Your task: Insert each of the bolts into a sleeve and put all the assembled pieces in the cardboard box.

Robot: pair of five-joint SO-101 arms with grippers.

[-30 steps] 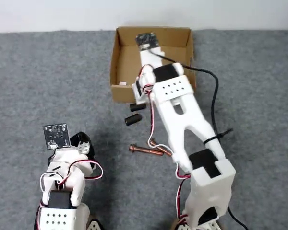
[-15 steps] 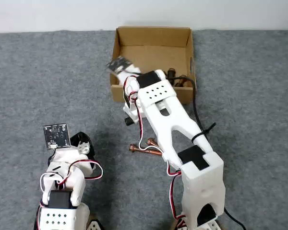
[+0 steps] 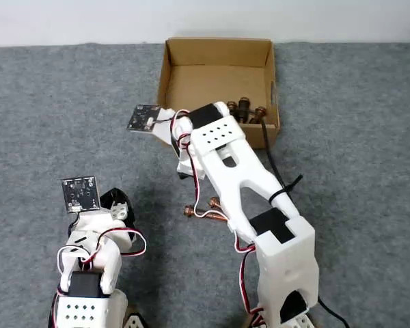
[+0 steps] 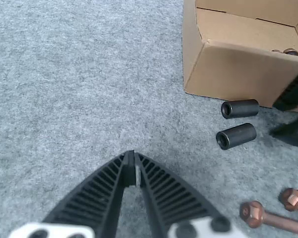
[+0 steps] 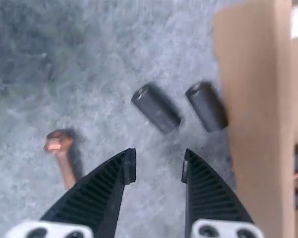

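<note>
Sleeves (image 4: 240, 108) lie between cardboard box (image 4: 228, 69) and bolts (image 4: 270, 221).

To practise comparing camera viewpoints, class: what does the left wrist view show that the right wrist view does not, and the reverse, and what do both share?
Left wrist view's extras: the shut left tool and two copper-coloured metal bolts rather than one. Right wrist view's extras: the right tool in full, jaws open. Shared: two black cylindrical sleeves, one bolt, the brown cardboard box's wall, the grey carpet.
</note>
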